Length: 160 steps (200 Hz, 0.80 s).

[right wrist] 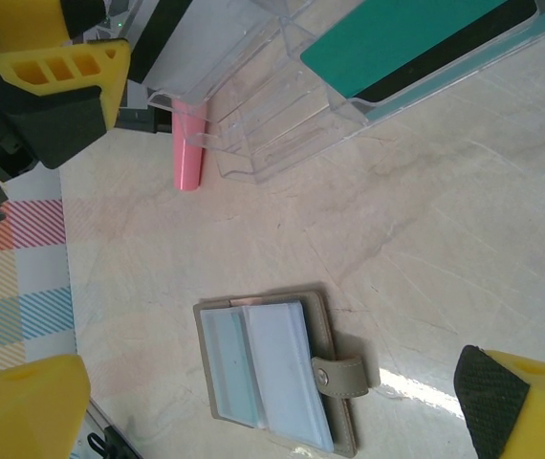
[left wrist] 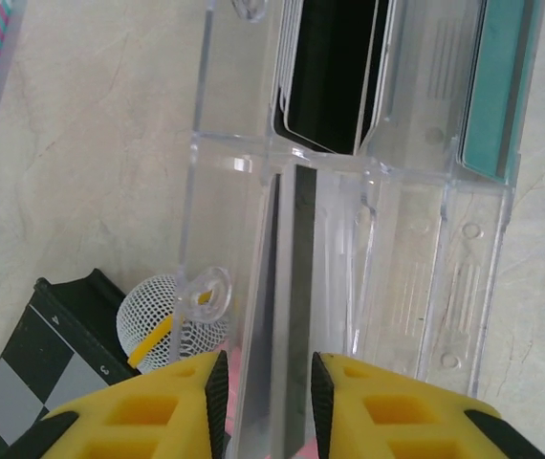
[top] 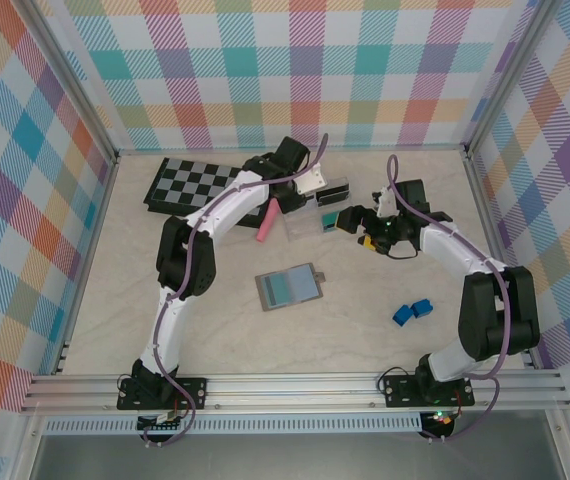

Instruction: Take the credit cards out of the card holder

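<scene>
Both the teal card (right wrist: pixel 397 48) and the black card (left wrist: pixel 330 67) stand in the clear plastic box (left wrist: pixel 416 287), while the grey-blue card holder (top: pixel 288 288) lies open near it (snap tab out). The left gripper (left wrist: pixel 268 382) narrowly straddles a pale grey card; the right gripper (right wrist: pixel 268 392) gapes wide.

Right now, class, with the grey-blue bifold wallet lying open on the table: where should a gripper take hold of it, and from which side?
Pinch the strap tab, coming from the right in the top view. The grey-blue bifold wallet lies flat on the table, so its panels offer no raised edge; the tab juts past the right edge, probably easiest.
</scene>
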### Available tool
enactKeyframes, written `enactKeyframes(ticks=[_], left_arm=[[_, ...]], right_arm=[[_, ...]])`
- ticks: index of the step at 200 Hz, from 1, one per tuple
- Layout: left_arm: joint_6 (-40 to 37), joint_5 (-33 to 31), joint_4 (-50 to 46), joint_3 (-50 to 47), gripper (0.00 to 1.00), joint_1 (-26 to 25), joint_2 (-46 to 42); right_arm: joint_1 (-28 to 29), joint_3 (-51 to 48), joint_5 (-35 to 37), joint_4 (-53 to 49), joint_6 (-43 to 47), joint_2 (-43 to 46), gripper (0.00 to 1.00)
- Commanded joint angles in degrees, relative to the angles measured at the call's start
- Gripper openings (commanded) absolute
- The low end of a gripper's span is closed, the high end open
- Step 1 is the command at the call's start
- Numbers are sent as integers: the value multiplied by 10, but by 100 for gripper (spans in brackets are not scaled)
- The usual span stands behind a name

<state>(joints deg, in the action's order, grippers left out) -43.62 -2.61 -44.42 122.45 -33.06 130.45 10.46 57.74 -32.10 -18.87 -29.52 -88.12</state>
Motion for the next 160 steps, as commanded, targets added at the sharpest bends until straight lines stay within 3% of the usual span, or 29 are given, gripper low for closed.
enactKeyframes(ticks=[1, 57, 90, 126, 160], left_arm=[[36, 15, 9, 22, 31, 4, -32], [179, 27, 77, -68, 34, 11, -137], [352, 14, 110, -166, 58, 17, -222], [546, -57, 104, -295, 78, 24, -312], [679, -25, 122, -450, 92, 52, -404]], right_arm=[[-4, -3, -13, 11, 3, -11, 100], [0, -4, 1, -3, 23, -12, 98], [27, 8, 20, -23, 39, -18, 95], [90, 33, 34, -47, 47, -46, 84], [166, 55, 29, -54, 30, -92, 70]])
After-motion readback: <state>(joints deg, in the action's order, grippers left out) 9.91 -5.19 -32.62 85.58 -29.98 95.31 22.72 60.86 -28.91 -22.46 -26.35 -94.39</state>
